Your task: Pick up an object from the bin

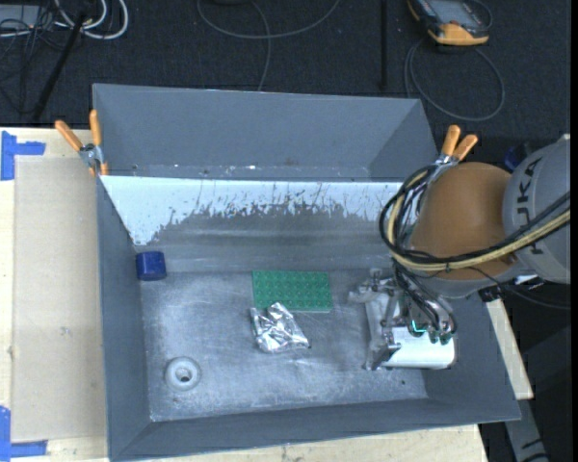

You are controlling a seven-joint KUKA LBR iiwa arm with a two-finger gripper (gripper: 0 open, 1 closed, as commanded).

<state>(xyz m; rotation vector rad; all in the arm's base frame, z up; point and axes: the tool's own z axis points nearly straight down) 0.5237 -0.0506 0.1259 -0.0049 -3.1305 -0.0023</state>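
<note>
Gripper sits low in the right part of the bin, over bare, scuffed floor close to the right wall. How wide it stands, and whether it has hold of anything, cannot be told from this angle. A white block lies against its near right side, and whether that is a loose thing or part of the robot is unclear. Above the gripper the wrist carries an orange cover with looped cables running round it. The nearest loose thing is a flat green plate, lying just to the gripper's left near the middle of the bin, apart from it. A foil wad sits in front of the plate, at or just off its near edge. A small blue block rests well apart, at the left, where the floor meets the sloping back wall. A round metal cap lies alone in the near left corner. The back wall shows a pale band, heavily scratched along its lower edge. Behind the bin is dark floor with thin wires trailing across it, and an orange-edged device lies there at the far right.
</note>
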